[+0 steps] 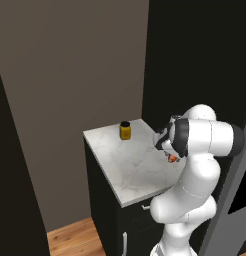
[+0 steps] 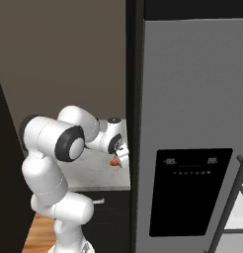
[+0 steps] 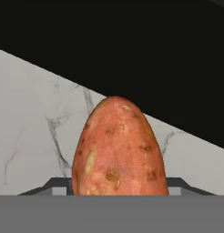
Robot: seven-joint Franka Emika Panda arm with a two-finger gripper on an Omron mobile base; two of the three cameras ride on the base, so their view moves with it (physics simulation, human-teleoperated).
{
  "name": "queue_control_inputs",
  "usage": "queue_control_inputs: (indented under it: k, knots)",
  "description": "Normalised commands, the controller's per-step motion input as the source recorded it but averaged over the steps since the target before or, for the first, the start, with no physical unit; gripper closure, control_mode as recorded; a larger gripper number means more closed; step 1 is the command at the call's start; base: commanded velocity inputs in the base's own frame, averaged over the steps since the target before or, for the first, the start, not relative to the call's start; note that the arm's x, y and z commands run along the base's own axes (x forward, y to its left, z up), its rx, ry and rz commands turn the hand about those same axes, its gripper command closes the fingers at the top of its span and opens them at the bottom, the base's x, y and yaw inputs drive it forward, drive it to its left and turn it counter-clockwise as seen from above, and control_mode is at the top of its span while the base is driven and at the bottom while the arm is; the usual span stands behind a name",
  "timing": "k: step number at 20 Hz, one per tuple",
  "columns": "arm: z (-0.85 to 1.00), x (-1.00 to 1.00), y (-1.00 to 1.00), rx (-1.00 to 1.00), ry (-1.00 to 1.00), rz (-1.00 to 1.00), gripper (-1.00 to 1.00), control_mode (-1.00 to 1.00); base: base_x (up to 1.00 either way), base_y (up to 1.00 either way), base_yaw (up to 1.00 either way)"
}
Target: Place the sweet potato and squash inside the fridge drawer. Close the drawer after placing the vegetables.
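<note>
On the white marbled countertop (image 1: 125,165), past a small amber jar with a black lid (image 1: 125,131), the gripper (image 1: 171,158) is clamped around the reddish-orange, egg-shaped sweet potato (image 3: 119,150), so what's left is the sweet potato and closing the drawer.

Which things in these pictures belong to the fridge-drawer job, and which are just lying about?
Job:
sweet potato, lying on the marble counter
gripper, jaws either side of it

Lying about:
yellow jar, at the counter's back edge
fridge door, grey, with dark panel
</note>
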Motion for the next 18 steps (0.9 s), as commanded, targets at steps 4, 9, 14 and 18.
queue_control_inputs:
  k: [4,9,14,18]
  knots:
    - [0.0,0.0,0.0,0.0,-0.04,0.0,1.0,-1.0,0.0,0.0,0.0]
    - [0.37,-0.18,0.06,0.0,-0.06,0.0,1.0,-1.0,0.0,0.0,0.0]
    - [0.95,-0.53,0.16,0.0,-0.14,0.0,1.0,-1.0,0.0,0.0,0.0]
    - [0.97,-0.79,0.08,0.0,-0.18,0.0,1.0,-1.0,0.0,0.0,0.0]
